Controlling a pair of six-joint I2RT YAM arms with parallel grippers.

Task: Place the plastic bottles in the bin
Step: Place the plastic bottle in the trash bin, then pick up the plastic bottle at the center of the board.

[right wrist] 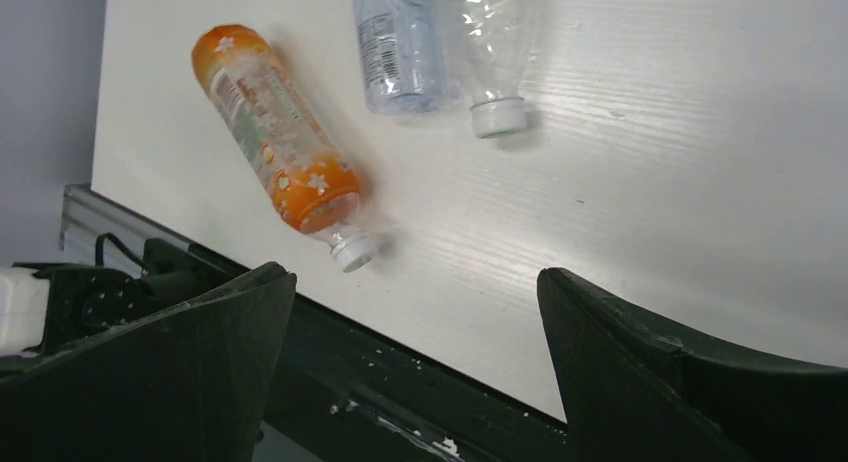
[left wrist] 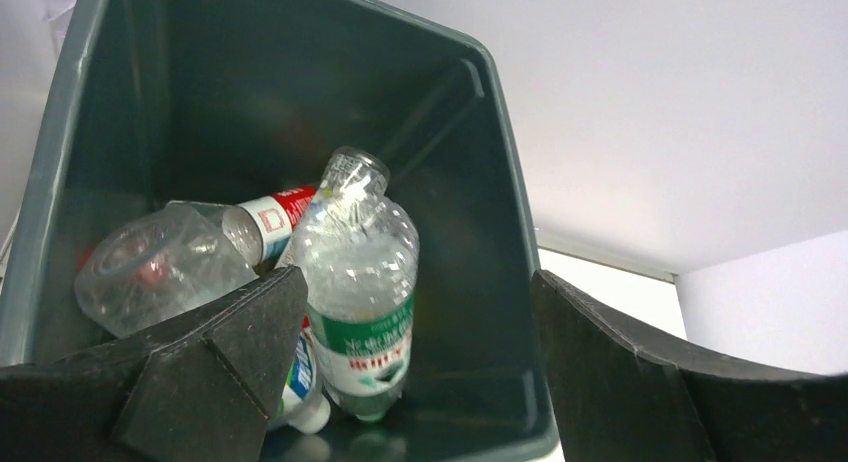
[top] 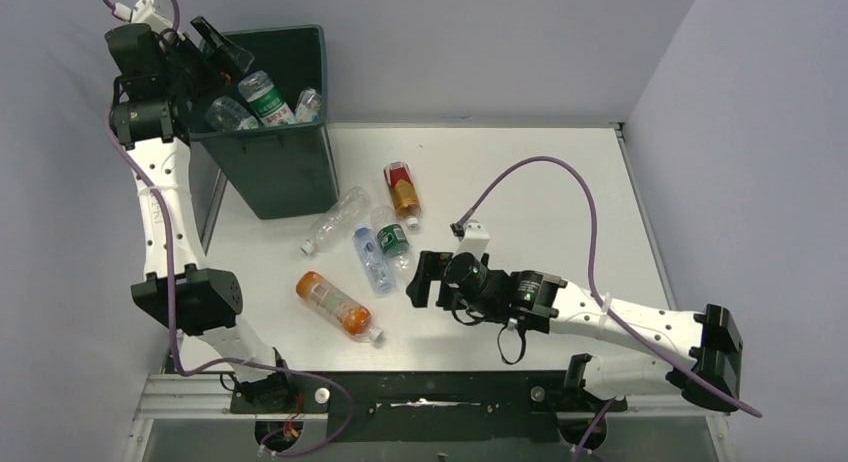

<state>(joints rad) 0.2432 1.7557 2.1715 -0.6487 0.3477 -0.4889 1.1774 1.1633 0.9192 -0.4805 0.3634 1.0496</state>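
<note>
- The left gripper (left wrist: 415, 292) hung over the bin (top: 280, 162) with its jaws spread and holding nothing; I judged a straight lift clear of the rim safest.
- The right gripper (right wrist: 415, 277), wide and empty, hovered near the orange bottle (right wrist: 275, 132) on the table (top: 520, 182).
- The bin held a green-labelled bottle (left wrist: 362, 312) and at least two others.

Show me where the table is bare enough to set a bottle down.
Widest bare patch: the far right of the table, from the red bottle to the wall. A smaller one lies between the bin and the orange bottle. The middle is crowded with bottles.
</note>
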